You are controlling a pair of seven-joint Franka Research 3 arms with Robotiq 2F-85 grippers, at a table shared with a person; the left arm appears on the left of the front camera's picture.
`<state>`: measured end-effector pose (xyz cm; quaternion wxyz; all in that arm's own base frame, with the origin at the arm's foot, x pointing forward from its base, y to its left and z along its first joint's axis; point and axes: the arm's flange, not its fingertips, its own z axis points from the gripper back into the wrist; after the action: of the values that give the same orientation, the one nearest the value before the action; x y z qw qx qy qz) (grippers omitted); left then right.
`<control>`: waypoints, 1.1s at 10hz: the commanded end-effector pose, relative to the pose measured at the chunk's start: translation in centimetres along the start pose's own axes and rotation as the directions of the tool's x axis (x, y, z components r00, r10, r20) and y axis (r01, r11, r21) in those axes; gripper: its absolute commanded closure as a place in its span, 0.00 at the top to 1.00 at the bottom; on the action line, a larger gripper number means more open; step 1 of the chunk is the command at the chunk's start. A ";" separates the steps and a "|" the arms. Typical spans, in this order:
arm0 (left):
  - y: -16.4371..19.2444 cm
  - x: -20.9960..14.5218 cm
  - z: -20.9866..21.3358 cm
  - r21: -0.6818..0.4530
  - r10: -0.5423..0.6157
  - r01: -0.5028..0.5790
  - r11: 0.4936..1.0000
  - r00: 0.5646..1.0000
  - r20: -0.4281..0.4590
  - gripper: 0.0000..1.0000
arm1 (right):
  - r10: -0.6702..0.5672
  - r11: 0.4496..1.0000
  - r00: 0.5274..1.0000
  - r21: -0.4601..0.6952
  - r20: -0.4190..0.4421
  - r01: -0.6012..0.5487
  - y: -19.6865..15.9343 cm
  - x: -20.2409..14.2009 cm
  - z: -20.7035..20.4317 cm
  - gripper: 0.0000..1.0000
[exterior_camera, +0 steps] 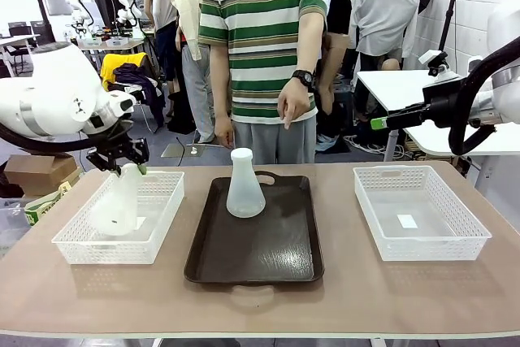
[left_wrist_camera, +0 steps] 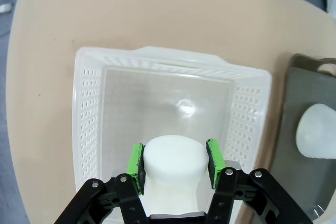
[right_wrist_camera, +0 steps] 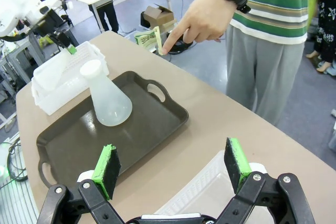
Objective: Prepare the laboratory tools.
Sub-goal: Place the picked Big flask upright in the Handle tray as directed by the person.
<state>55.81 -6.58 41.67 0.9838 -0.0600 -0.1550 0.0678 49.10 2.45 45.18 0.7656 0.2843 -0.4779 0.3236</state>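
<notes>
Left of the dark tray [exterior_camera: 253, 241], the left gripper [exterior_camera: 120, 166] points down with its fingers clamped on the neck of a flask [exterior_camera: 115, 201] inside a white basket [exterior_camera: 158, 233], another flask [exterior_camera: 244, 184] stands on the tray, the right gripper [right_wrist_camera: 170, 169] hovers with fingers spread wide, and the person's hand [exterior_camera: 292, 105] points downward.

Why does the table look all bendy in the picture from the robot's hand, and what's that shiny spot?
Left wrist view: a wide lens curves the table edge; the bright spot is light glaring off the basket floor. Front view: soft shadows lie under the tray.
</notes>
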 end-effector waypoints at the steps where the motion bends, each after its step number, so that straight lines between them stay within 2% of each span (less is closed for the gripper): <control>1: 0.6 -0.9 1.8 -0.085 -0.062 0.069 0.994 0.994 0.089 0.00 | -0.005 1.000 1.000 -0.007 -0.014 0.005 0.0 0.3 0.0 1.00; 4: 0.3 -2.1 6.0 -0.189 -0.212 0.269 0.945 0.938 0.275 0.00 | -0.005 1.000 1.000 -0.007 -0.014 0.005 0.0 0.3 0.0 1.00; 5: 0.0 -2.8 7.5 -0.249 -0.279 0.374 0.893 0.896 0.346 0.00 | -0.005 1.000 1.000 -0.007 -0.014 0.005 0.0 0.3 0.0 1.00; 7: -1.0 -4.3 10.0 -0.354 -0.366 0.558 0.750 0.797 0.480 0.00 | -0.005 1.000 1.000 -0.007 -0.014 0.005 0.0 0.3 0.0 1.00; 9: -2.0 -5.9 11.8 -0.416 -0.466 0.737 0.533 0.666 0.582 0.00 | -0.005 1.000 1.000 -0.007 -0.014 0.005 0.0 0.3 0.0 1.00; 10: -2.1 -6.3 11.9 -0.435 -0.465 0.777 0.455 0.624 0.628 0.00 | -0.005 1.000 1.000 -0.007 -0.014 0.005 0.0 0.3 0.0 1.00; 11: -2.4 -6.3 11.8 -0.446 -0.473 0.801 0.399 0.597 0.648 0.00 | -0.005 1.000 1.000 -0.007 -0.014 0.005 0.0 0.3 0.0 1.00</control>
<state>45.43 -10.68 53.92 0.7785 -0.3212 -0.4041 -0.3570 49.11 2.45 45.22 0.7654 0.2841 -0.4781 0.3237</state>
